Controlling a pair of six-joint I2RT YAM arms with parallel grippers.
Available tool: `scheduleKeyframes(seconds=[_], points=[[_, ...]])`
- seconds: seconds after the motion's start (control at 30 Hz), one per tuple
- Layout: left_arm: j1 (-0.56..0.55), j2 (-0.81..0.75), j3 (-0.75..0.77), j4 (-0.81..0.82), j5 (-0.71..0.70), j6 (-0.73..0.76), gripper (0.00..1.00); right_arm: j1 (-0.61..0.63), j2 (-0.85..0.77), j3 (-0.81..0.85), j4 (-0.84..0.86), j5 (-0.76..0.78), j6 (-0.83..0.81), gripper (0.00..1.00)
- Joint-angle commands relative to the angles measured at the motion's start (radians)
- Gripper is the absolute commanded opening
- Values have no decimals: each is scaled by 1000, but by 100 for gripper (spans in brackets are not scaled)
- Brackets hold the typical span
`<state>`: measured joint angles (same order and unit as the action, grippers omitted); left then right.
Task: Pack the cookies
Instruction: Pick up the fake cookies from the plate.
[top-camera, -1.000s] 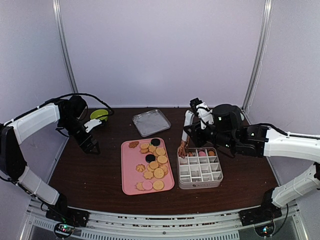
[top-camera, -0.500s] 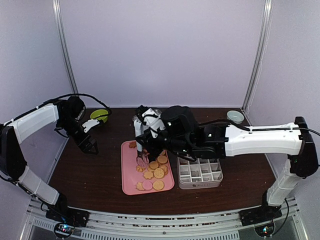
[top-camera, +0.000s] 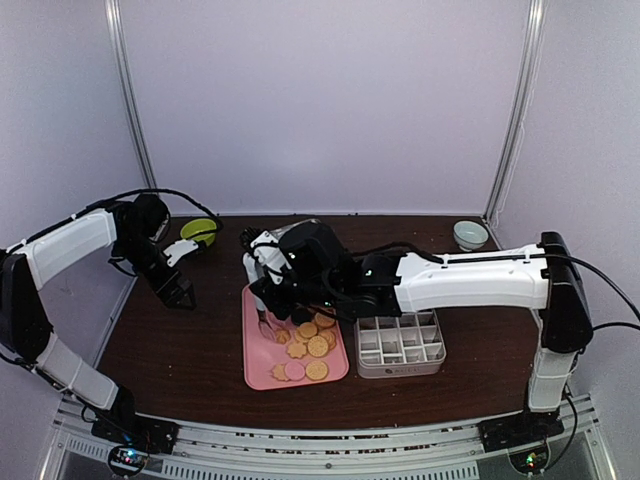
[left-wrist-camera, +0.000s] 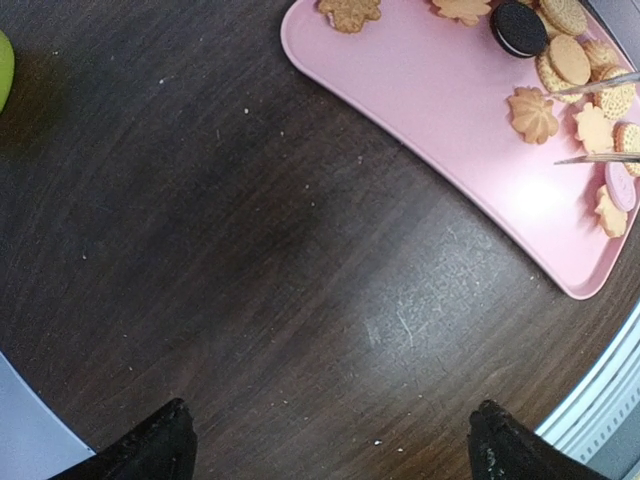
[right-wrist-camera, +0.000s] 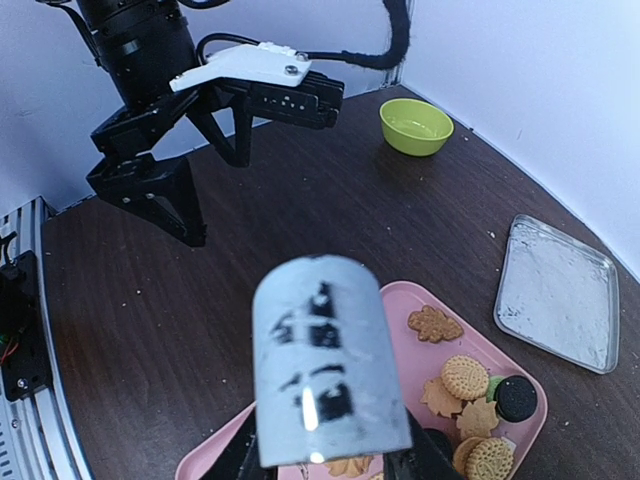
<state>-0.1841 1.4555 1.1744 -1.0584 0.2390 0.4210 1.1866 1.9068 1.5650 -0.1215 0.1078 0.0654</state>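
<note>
Two arms are seen from the top camera. Over the table (top-camera: 180, 350), well left of the pink tray (top-camera: 262, 365), the left gripper (top-camera: 178, 292) is held with jaws spread. Over the tray's far-left part the right gripper (top-camera: 266, 298) is stretched across, with the tongs (top-camera: 268, 326) gripped and pointed down at the tray. The cookies (top-camera: 310, 340) are laid on the tray, mostly on its right half (golden rounds, one pink at the near edge). A divided box (top-camera: 400, 345) is set just right of the tray. A green bowl (top-camera: 200, 230) is placed beyond the tray's far-left corner, and a pale bowl (top-camera: 468, 235) well off to the tray's far right.

Left wrist: the fingertips (left-wrist-camera: 150, 452) are seen wide apart at the bottom edge with nothing between them, so the left gripper (left-wrist-camera: 325, 455) is released. The pink tray (left-wrist-camera: 430, 110) is shown at upper right with cookies (left-wrist-camera: 533, 113) on it, one of them black. Two tips of the tongs (left-wrist-camera: 600, 82) are held apart just above the cookies.

Right wrist: the middle is filled by the grey butt end of the tongs (right-wrist-camera: 325, 360), with dark fingers (right-wrist-camera: 245, 455) pressed against both sides, so the right gripper (right-wrist-camera: 325, 455) is clenched on it. Cookies (right-wrist-camera: 465, 375) are seen on the pink tray (right-wrist-camera: 400, 335) below. A metal tray (right-wrist-camera: 555, 290) is laid just beyond the pink tray, with the green bowl (right-wrist-camera: 416, 125) farther off. The left gripper (right-wrist-camera: 218, 195) is seen spread, apart from the pink tray.
</note>
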Motion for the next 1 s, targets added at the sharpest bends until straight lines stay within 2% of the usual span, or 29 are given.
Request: scheduleKeyframes(seconds=[0.0,0.63,0.97], points=[[7,-24,-9,33,-18,-3,98,-22,13,23,40,25,-4,37],[8,-24,11,9,-40,-13,98,-54,49,-77,129,-34,69,38],[9,-12,26,0,-26,-14,98,-54,3,-153,142,-9,63,34]])
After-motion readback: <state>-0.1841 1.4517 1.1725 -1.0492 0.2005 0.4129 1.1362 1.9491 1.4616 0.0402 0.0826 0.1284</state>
